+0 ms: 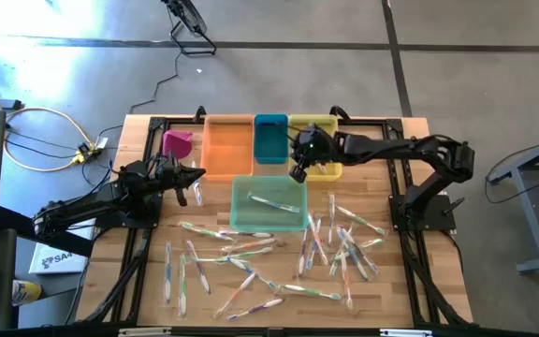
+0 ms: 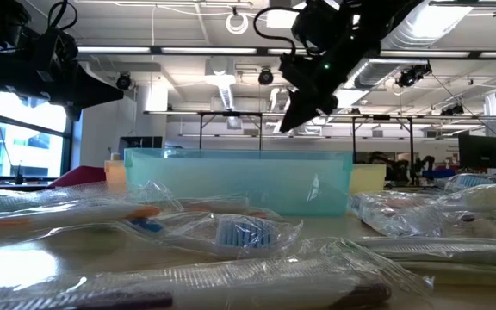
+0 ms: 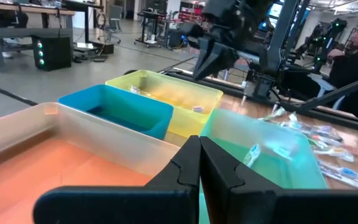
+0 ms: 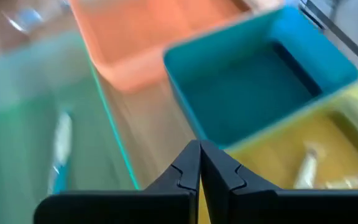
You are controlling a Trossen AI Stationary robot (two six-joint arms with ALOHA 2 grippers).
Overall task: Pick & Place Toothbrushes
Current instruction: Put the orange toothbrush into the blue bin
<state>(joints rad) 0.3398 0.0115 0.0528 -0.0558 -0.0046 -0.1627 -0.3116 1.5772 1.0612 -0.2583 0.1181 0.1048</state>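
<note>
Toothbrushes [image 1: 318, 245] beside the green bin [image 1: 268, 203] look light, slippery; I'd pinch mid-handle. Right gripper [image 1: 296, 174] and left gripper [image 1: 197, 178] hover closed, empty.

Both tools [image 1: 195, 177] [image 1: 297, 174] shut, seemingly empty.

Wooden worktop [image 1: 410, 300] carries orange, blue, yellow, green bins [image 1: 268, 203], pink container [image 1: 177, 143], scattered toothbrushes [image 1: 344, 248].

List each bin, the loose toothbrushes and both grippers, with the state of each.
Orange bin: empty.
Blue bin: empty.
Yellow bin: holds toothbrushes.
Green bin: holds one toothbrush.
Loose toothbrushes: scattered on table.
Left gripper: shut, empty.
Right gripper: shut, empty.
</note>
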